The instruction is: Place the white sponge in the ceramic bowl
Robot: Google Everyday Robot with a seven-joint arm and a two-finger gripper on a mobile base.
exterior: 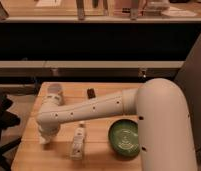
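The ceramic bowl (125,138) is dark green with pale rings inside and sits on the wooden table (101,157) at the front right, partly behind my white arm (94,109). The arm reaches left across the table and bends down at the left end. My gripper (46,137) is low over the table's left side, just in front of the white paper cup (55,91) and far left of the bowl. The white sponge does not show apart from the gripper; it may be hidden under it.
An elongated white bottle (78,142) lies between the gripper and the bowl. A small dark object (90,93) lies near the table's back edge. A dark chair (3,120) stands left of the table. Shelves (99,64) run behind it.
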